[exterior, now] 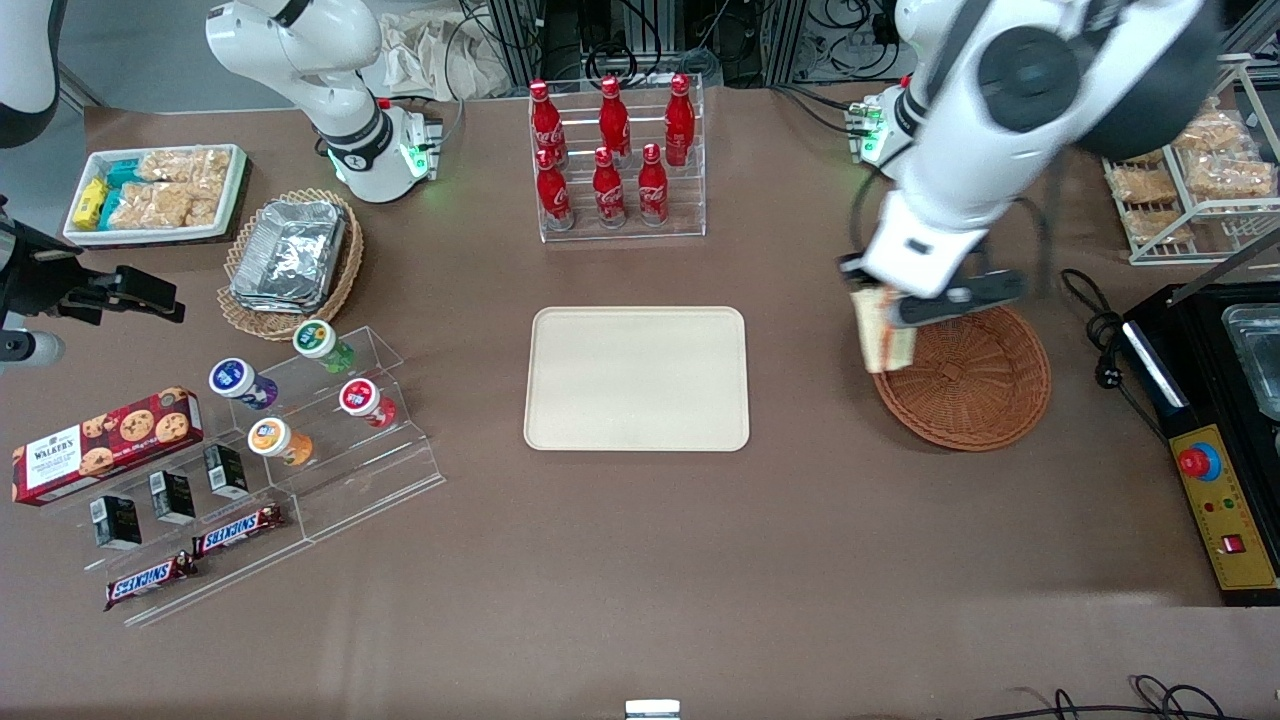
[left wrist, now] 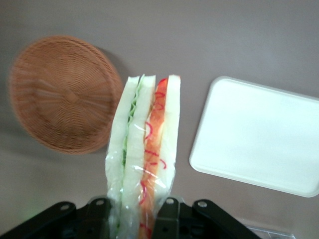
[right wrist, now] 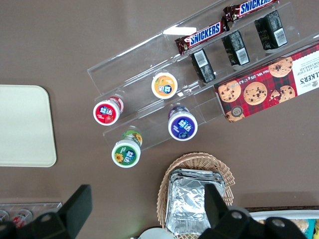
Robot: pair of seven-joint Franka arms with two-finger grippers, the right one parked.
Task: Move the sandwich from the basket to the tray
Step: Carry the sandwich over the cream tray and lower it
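Front view: left arm's gripper (exterior: 885,305) hangs above the basket (exterior: 975,390), over the rim nearest the tray (exterior: 637,378). Fingers (left wrist: 167,211) closed on the sandwich (exterior: 883,330), which hangs below them, clear of basket and counter (exterior: 640,560).

Wrist view: sandwich (left wrist: 144,154) in clear wrap, clamped at one end betw. the fingers; white bread slices w/ green filling on one side, red-orange on the other. Basket (left wrist: 62,94) seen below, holding nothing; tray (left wrist: 261,137) well apart from it, bare, flat on the counter.

Tray lies near the counter's centre, nearer the front camera than the acrylic rack of red cola bottles (exterior: 612,150).

Toward the parked arm's end: tan wicker basket w/ foil trays (exterior: 290,255); white tray of snack packets (exterior: 155,190); clear stepped stand (exterior: 330,470) w/ four small capped cups (exterior: 300,395); cookie box (exterior: 105,445); two Snickers bars (exterior: 195,565).

Toward the working arm's end: wire rack of packets (exterior: 1195,175); black unit w/ red button (exterior: 1215,470).
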